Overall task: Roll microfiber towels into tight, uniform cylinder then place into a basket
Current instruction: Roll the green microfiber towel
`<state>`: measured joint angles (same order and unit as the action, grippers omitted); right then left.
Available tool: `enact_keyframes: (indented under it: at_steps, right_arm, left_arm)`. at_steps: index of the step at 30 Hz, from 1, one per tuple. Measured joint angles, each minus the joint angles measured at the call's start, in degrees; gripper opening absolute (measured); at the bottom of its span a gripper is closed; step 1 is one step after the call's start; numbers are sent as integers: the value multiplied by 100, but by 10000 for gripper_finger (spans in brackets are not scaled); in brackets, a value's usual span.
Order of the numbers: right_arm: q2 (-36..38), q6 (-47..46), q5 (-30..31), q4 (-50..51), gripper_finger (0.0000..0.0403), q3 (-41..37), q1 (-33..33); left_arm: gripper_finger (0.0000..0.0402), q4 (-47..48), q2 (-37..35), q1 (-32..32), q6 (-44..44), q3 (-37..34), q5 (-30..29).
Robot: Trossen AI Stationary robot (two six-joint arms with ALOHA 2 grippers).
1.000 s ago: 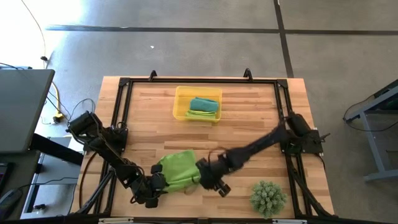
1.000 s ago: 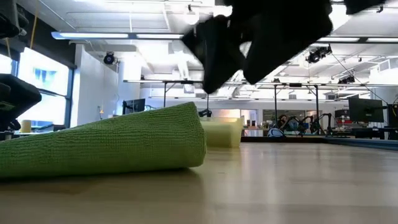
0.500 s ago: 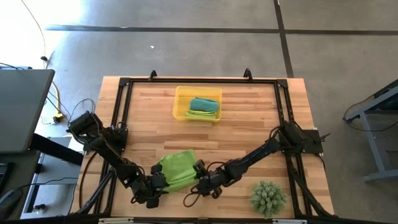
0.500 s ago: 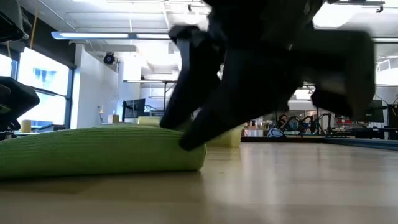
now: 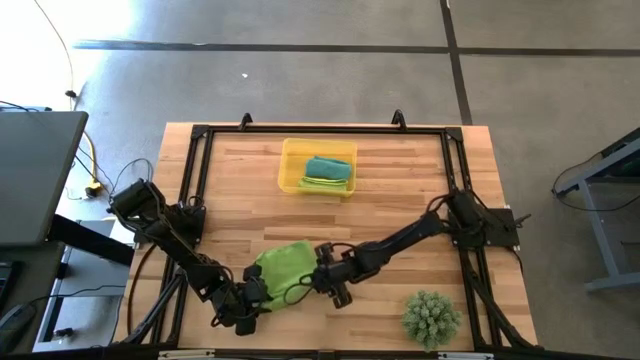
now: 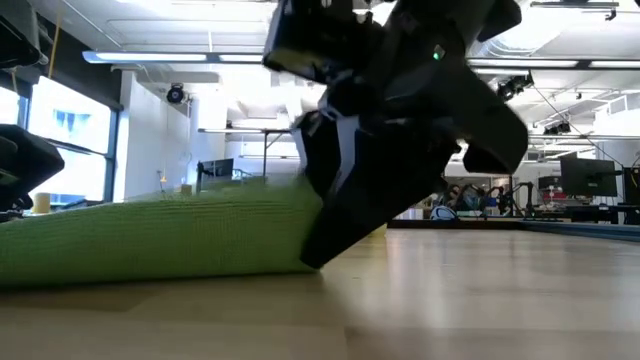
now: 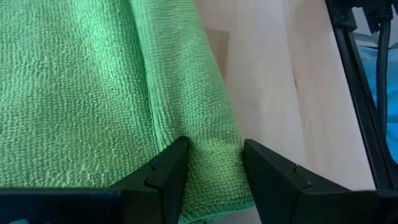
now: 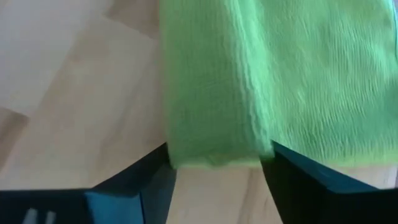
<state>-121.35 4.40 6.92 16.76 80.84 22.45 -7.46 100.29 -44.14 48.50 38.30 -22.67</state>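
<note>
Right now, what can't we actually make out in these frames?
- Low view: the right gripper blocks the lime-green towel end and the yellow basket behind it.
- High view: the rolled towels in the basket are too small to judge tightness.
- Left wrist view: the left gripper straddles a towel fold; whether the pads pinch it is unclear.
- Right wrist view: the towel is blurred and its far end is cut off.

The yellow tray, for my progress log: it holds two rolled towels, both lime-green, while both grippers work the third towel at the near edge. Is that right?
Not quite. In the high view the yellow tray holds one teal towel and one lime-green towel, not two lime-green ones. The rest stands: the left gripper and right gripper both straddle the third towel.
</note>
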Motion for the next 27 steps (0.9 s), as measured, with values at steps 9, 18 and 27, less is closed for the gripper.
enact_keyframes:
  at_steps: [9,18,27]
  right_arm:
    - [8,-163,-8,322,111,0,-45]
    - [89,-485,143,1680,140,49,-34]
    - [93,52,-295,2744,217,827,199]
  left_arm:
    - [147,-424,11,-2,5,-8,85]
    - [147,-247,-4,114,522,4,303]
    - [147,-230,-11,312,537,3,539]
